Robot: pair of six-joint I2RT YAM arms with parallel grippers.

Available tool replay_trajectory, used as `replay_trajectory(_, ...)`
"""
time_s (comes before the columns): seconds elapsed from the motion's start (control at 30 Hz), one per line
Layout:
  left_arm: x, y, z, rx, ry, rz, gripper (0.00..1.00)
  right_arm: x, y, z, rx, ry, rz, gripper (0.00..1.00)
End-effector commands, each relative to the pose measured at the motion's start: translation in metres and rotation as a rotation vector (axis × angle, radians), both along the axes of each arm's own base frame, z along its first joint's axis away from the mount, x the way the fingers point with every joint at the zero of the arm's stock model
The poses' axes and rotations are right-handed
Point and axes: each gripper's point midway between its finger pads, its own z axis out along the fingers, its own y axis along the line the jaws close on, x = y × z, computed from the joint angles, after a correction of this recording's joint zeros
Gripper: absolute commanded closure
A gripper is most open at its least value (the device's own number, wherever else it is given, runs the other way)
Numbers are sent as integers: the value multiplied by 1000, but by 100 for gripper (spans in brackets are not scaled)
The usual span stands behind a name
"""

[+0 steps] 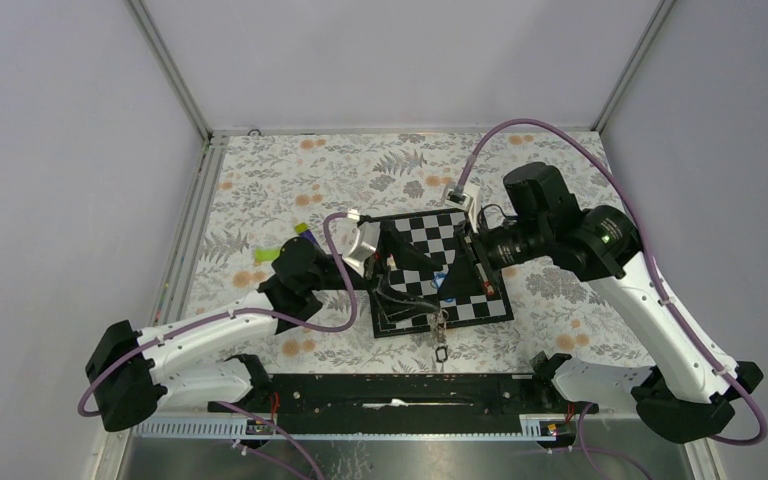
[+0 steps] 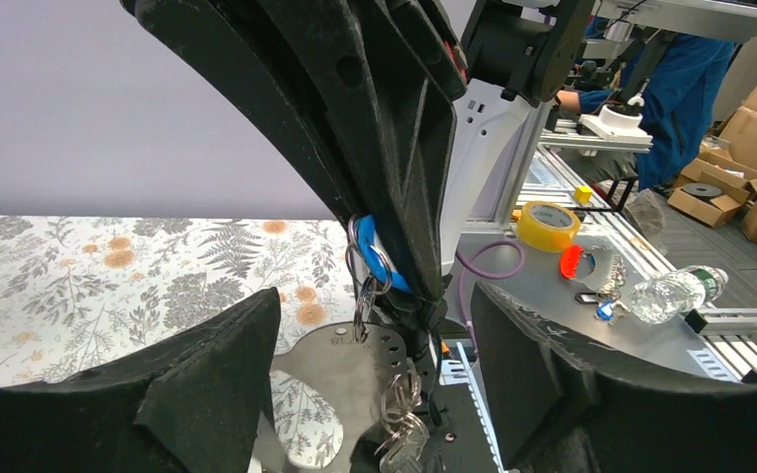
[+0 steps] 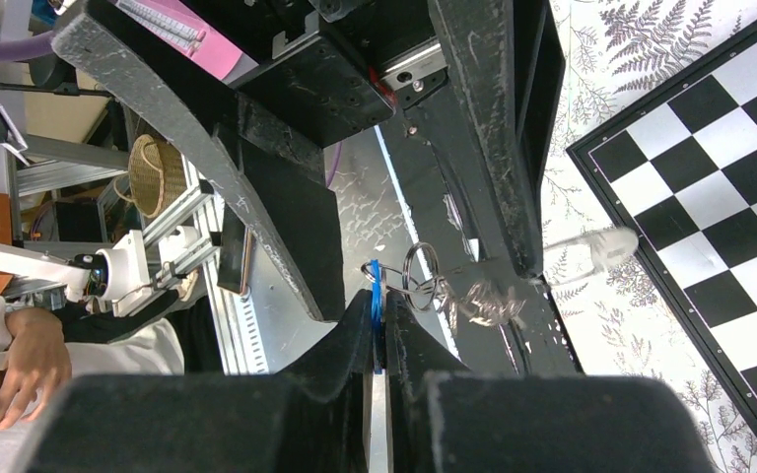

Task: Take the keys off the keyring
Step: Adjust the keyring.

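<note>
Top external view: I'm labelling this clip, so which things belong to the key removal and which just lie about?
Job: keys, keyring, right gripper shut on it, left gripper open beside it.
Lying about: chessboard, pale pawn, lime-green piece, purple-and-yellow stick.

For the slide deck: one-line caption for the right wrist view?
Right claw clamps the keyring's blue carabiner; left claw hangs open around the dangling keys, chessboard alongside.
</note>
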Motion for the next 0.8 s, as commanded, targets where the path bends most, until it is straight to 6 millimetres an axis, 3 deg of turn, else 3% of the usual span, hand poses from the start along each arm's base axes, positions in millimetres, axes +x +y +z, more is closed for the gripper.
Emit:
replay_trajectory(0.0, -11, 2, 19, -65, -53, -58, 26, -8, 1, 21, 72, -38, 28, 100)
replay_trajectory(0.27, -15, 1, 17, -60, -63, -88, 43, -13, 0, 26, 91, -41, 40, 100)
replay_trajectory(0.6, -16, -3, 22, -73, -61, -108, 45, -14, 1, 27, 98, -31, 45, 100)
replay_trajectory(0.77, -16, -4, 20, -67, -57, -115, 53, -14, 1, 28, 104, -33, 46, 100)
